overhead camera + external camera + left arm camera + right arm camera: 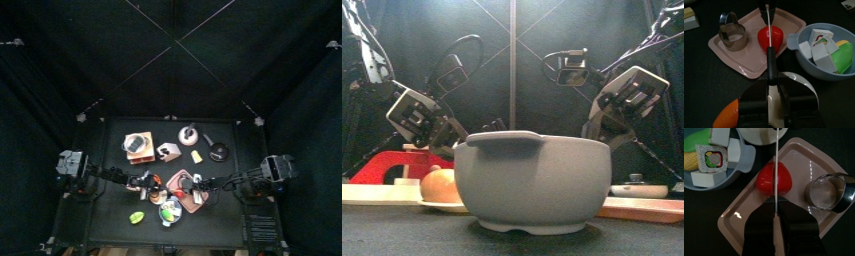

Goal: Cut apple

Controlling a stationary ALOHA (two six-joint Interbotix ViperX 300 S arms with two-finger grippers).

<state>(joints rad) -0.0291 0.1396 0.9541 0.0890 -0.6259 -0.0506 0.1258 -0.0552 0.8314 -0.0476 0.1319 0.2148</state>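
1. Top view: we note both arms reaching inward to the near middle of the table [107,200], the left gripper [150,184] from the left and the right gripper [195,185] from the right, meeting over the pink tray [183,190]. The apple is too small to make out here.

2. Front view: we see both arms hanging down and angled toward the centre behind a large grey bowl [529,180], which hides part of the tray. The jaws' state cannot be told here.

3. Left wrist view: we find the left gripper [769,100] steeply tilted, its jaws pinching a black-handled knife [769,47]. The blade lies across the red apple [770,37], which sits on the tray beside a metal ring [731,31].

4. Right wrist view: we find the right gripper [776,230] pointing down, jaws closed on the same knife [775,163], whose thin blade crosses the apple's middle. A blue bowl [741,162] of toy foods stands just beside the tray.
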